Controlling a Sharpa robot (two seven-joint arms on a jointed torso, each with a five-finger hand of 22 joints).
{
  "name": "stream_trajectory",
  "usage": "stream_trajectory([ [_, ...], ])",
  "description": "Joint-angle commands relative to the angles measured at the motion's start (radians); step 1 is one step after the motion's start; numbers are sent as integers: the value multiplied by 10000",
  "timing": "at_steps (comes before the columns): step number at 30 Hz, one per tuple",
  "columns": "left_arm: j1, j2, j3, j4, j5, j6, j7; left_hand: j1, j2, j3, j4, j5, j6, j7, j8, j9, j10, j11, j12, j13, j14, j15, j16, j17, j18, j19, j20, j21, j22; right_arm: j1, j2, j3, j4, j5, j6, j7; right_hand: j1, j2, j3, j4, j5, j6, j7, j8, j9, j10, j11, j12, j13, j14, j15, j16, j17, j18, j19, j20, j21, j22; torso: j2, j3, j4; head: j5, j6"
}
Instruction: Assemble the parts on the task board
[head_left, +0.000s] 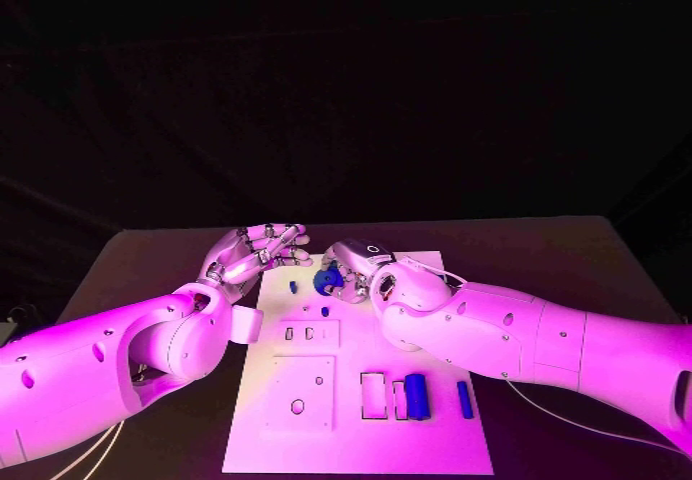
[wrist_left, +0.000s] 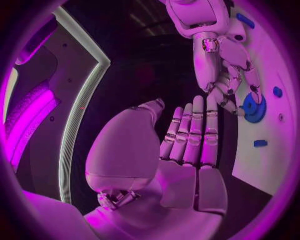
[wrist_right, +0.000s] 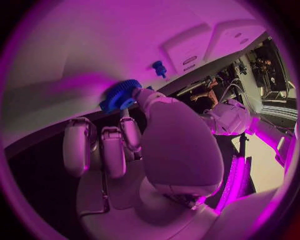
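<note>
Worktop (head_left: 159, 250) carried task board (head_left: 433, 440) under both arms. Right robot hand (head_left: 351, 268) pinched blue gear (head_left: 330, 279) at board's far end. Left robot hand (head_left: 263, 250) hovered beside it, fingers straight, empty. Small blue peg (head_left: 294, 286) stood just beside gear.

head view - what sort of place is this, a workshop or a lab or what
Most likely a robot test or demo bench, not a home. A white task board with cut-out slots lies on a black table against a dark backdrop, small blue parts sit on it, and the right hand touches a blue gear.
</note>
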Motion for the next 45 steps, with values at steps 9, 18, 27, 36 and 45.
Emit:
stream_trajectory([
  [9, 14, 30, 10, -6, -10, 214, 43, 7, -96, 62, -16, -39, 4, 192, 55, 15, 59, 19, -50, -12, -92, -17, 67, 26, 180, -63, 6, 75, 14, -50, -45, -35, -40, -30, -233, -39, -173, -13, 37, 61, -32, -76, 4, -62, -12, -63, 27, -37, -14, 755, 112, 43, 1317, -119, 7, 122, -56, 622, 0, 14, -8, 12, -14],
  [18, 14, 29, 10, -18, -10, 217, 26, 7, -96, 62, -16, -39, 4, 192, 55, 15, 59, 19, -50, -12, -92, -17, 67, 26, 180, -63, 6, 75, 14, -50, -97, -35, -23, 205, -57, 64, -1324, 16, -885, 309, -38, -384, 55, -391, -100, -182, 104, -132, -131, 762, 192, 67, 1374, -108, 1, 222, -116, 633, 2, 2, 3, 21, -24],
  [27, 14, 26, 10, -22, -10, 216, 21, 7, -96, 62, -16, -39, 4, 192, 55, 15, 59, 19, -50, -12, -92, -17, 67, 26, 180, -63, 6, 75, 14, -50, -154, -35, -16, 372, 293, 61, -2023, 485, -1949, 350, 4, -291, 41, -491, -117, -44, 103, 51, 45, 829, 198, 183, 1671, -146, 120, 232, -3, 802, 0, 4, -12, 28, -32],
  [36, 14, 18, 10, -23, -11, 216, 5, -1, -99, 68, -14, -40, -1, 195, 54, 17, 58, 22, -60, -12, -107, -13, 69, 36, 180, -77, 11, 81, 17, -51, -235, -36, 23, 436, 583, 36, -2104, 614, -2027, 343, 6, -182, 12, -456, -101, 47, 82, 162, 157, 852, 184, 221, 1768, -171, 191, 224, 88, 898, 6, 6, -2, 27, -42],
  [45, 14, 6, 9, -25, -12, 217, -1, -6, -102, 73, -14, -40, -5, 197, 53, 18, 57, 24, -67, -13, -120, -11, 70, 43, 181, -88, 14, 85, 19, -55, -382, -37, 86, 456, 216, 121, -2087, 653, -2020, 327, 8, -140, 0, -441, -95, 93, 71, 216, 212, 867, 177, 246, 1834, -184, 227, 219, 138, 948, -6, 5, -15, 43, -66],
])
